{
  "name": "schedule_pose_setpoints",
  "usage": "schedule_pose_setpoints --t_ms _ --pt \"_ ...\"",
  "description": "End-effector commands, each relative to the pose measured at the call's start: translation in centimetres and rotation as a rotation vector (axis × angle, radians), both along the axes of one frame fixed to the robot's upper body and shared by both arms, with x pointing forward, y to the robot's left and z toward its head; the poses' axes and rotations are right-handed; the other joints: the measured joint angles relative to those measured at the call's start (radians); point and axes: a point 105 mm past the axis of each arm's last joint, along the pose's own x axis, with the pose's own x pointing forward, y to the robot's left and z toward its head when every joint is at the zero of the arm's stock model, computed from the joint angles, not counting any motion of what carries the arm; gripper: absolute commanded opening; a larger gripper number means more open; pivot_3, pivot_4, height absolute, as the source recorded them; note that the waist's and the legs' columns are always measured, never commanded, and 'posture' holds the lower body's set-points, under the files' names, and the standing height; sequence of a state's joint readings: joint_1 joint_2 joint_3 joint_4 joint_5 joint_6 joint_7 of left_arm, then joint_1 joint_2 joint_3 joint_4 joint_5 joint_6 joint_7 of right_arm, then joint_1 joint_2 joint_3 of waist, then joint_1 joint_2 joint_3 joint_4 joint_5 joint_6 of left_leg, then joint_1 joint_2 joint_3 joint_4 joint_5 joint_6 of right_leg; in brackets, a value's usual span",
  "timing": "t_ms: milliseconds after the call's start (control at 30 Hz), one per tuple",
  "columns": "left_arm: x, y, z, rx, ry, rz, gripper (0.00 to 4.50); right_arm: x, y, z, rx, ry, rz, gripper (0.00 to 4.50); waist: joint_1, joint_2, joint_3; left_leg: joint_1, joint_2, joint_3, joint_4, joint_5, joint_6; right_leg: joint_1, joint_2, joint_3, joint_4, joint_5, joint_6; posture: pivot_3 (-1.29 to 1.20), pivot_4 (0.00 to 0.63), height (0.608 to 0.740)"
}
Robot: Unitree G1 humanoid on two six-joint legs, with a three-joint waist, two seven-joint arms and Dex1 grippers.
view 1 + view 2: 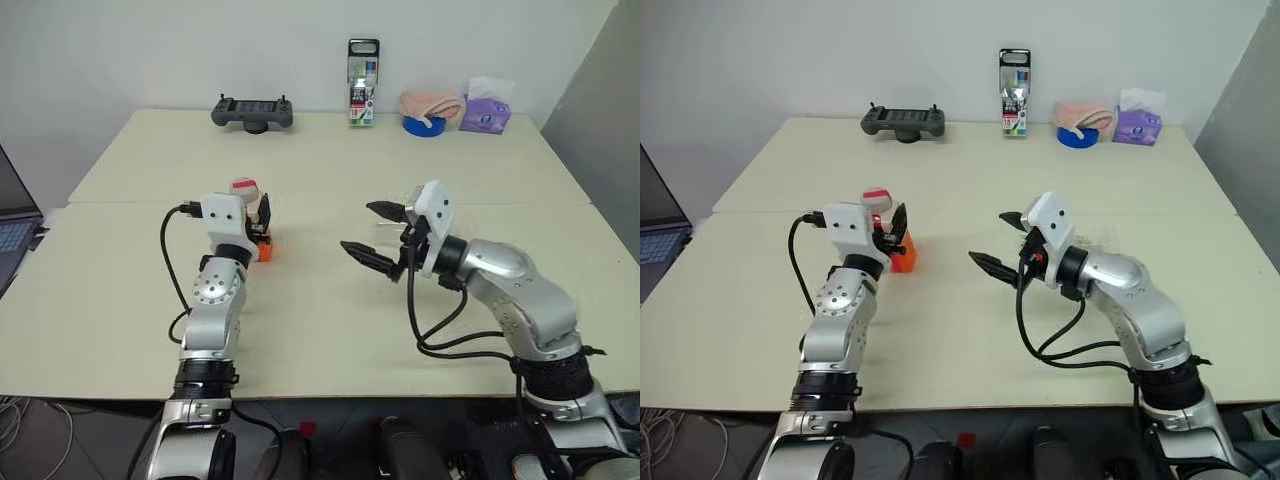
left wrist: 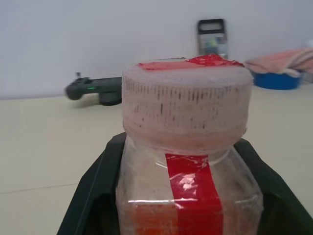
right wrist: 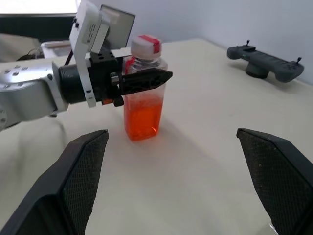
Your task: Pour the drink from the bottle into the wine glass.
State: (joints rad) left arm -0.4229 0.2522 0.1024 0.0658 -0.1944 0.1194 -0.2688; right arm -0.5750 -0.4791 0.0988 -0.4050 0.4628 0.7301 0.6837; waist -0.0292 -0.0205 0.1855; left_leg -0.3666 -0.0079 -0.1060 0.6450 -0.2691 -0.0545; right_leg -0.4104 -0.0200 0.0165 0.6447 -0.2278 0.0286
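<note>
Gripping step: the left gripper (image 3: 142,78) has its jaws closed on the bottle (image 3: 143,105), which stands upright on the table (image 1: 330,300) with its cap (image 2: 186,103) on.
Drink: orange-red, low in the bottle.
Right gripper (image 1: 383,236): jaws wide apart, holding nothing, well apart from the bottle.
Wine glass: I cannot make it out.
Next move: likely uncapping, calling for the right gripper on the cap.

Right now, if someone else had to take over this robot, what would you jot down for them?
Left gripper: jaws closed on the bottle, which stands on the table.
Right gripper: jaws wide open, holding nothing, raised over the table to the bottle's right.
The drink fills the bottle's lower part; the cap is on.
Done: bottle gripped.
Left: uncap, then pour. The wine glass is too faint to place; find it first.
</note>
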Motion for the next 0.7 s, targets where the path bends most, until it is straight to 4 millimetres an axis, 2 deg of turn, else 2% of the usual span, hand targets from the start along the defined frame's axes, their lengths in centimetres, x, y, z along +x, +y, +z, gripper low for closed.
schedule_pose_setpoints --t_ms 33,167,267,467,700 --pt "-3.0 -4.4 3.6 0.016 -0.103 -0.338 2.13 -2.1 0.2 3.8 0.038 -0.05 0.097 4.5 0.0 0.0 0.0 -0.001 0.0 0.0 0.0 0.0 0.0 0.0 0.0 0.0 0.0 0.0 0.0 0.0 0.15 0.74" --pt "-6.5 -7.2 3.7 0.072 -0.084 -0.603 2.13 -2.9 0.5 6.1 0.12 -0.024 0.151 4.5 -0.002 0.0 0.0 -0.001 0.0 0.0 -0.001 0.0 0.0 0.0 0.0 0.0 0.0 0.0 0.0 0.0 0.15 0.74" --pt "-8.5 -8.9 4.1 0.111 -0.121 -0.705 2.12 -3.3 1.1 5.7 0.114 0.011 0.161 4.5 -0.002 0.0 0.001 0.0 0.001 0.0 -0.001 0.0 0.0 0.0 0.0 0.0 0.0 0.0 -0.001 0.0 0.15 0.74" --pt "-9.2 -10.3 3.9 0.099 -0.116 -0.748 2.12 -3.6 1.9 4.9 0.108 0.055 0.141 4.5 -0.001 0.0 0.001 0.0 0.0 0.0 0.0 0.0 0.0 0.0 0.0 0.0 0.0 0.0 0.0 0.0 0.15 0.74" --pt "-9.3 -10.9 3.6 0.092 -0.113 -0.754 2.12 -3.5 2.4 3.6 0.069 0.083 0.1 4.5 -0.001 0.0 0.001 0.0 0.0 0.0 -0.001 0.0 0.0 0.0 0.0 0.0 0.0 0.0 0.0 0.0 0.15 0.74"
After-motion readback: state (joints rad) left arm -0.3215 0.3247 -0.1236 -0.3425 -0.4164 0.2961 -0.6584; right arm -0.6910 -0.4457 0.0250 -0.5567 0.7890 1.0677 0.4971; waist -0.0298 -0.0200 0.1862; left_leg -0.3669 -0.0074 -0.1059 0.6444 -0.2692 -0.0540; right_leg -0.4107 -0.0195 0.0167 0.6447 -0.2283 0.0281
